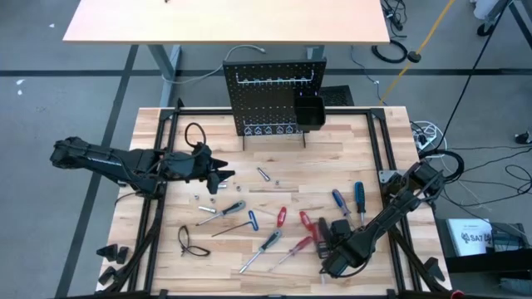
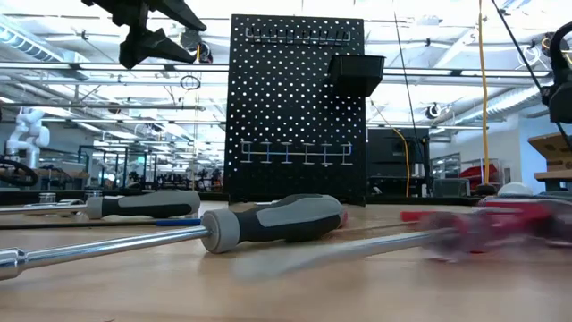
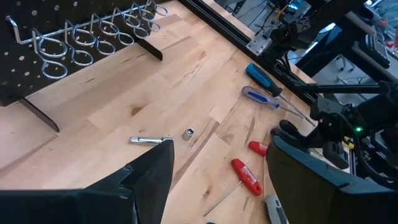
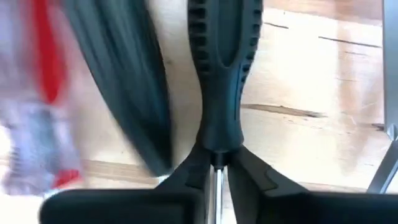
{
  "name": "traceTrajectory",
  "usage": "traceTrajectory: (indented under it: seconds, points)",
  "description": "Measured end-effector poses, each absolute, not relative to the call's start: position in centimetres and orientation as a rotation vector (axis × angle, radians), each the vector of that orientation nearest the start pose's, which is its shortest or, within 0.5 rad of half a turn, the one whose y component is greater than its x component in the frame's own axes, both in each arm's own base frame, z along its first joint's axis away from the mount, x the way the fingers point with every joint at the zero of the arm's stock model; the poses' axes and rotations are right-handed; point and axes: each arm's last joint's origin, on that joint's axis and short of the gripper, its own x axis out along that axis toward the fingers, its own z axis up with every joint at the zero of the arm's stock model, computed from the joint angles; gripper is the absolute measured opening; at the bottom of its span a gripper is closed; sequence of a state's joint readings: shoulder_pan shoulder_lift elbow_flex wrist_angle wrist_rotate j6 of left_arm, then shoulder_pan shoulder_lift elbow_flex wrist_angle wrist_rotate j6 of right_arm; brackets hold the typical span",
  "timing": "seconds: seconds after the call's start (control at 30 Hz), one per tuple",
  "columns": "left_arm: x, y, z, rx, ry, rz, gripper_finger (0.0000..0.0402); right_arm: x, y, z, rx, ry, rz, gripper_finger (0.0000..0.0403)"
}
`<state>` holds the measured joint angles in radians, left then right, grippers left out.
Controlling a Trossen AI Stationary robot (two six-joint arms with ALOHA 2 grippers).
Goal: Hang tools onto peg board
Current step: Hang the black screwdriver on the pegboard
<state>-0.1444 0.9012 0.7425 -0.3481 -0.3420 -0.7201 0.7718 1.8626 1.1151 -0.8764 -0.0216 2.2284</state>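
The tall black perforated peg board (image 1: 274, 98) carries no tools; all lie on the bench (image 1: 349, 149). Right end effector (image 4: 214, 163) clenches a black-handled screwdriver (image 4: 221, 74); left end effector (image 1: 223, 177) hovers released.

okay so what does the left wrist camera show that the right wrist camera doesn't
Only the left wrist view shows the peg board's silver hook rail, two blue-handled screwdrivers, red-handled screwdrivers, a small silver bit, and the left gripper, open above the table.

Only the right wrist view shows the right gripper up close, its fingers pinched on the metal shaft just below a black screwdriver handle, with a blurred red shape alongside.

Both show the wooden tabletop.
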Motion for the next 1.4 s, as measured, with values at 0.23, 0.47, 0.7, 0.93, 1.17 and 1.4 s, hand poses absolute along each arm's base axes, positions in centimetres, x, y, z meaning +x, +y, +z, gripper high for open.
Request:
traceTrajectory:
  seconds: [0.23, 0.47, 0.7, 0.93, 1.17, 1.4]
  points:
    - [19.0, -1.8, 28.5, -0.56, 0.404, 0.355, 0.0255, 21.8, 21.6, 15.5, 1.126, 1.321, -1.108, 0.0018]
    - [19.0, -1.8, 28.5, -0.537, 0.408, 0.34, 0.0255, 20.8, 20.9, 19.6, 1.17, 1.123, -0.961, 0.0018]
    - [19.4, -2.0, 29.2, -0.549, 0.35, 0.266, 0.0255, 20.2, 19.0, 24.9, 0.928, 0.563, -0.679, 0.0018]
    - [21.7, -3.0, 32.0, -0.643, 0.079, -0.066, 0.0255, 22.1, 15.7, 29.3, 0.605, 0.4, -0.518, 0.0018]
    - [24.7, -3.5, 30.2, -0.726, 0.096, -0.084, 0.0255, 25.6, 12.7, 31.2, 0.474, 0.425, -0.318, 0.0018]
    - [26.7, -3.8, 29.4, -0.715, 0.031, -0.105, 0.0255, 28.4, 9.6, 31.0, 0.388, 0.424, -0.274, 0.0018]
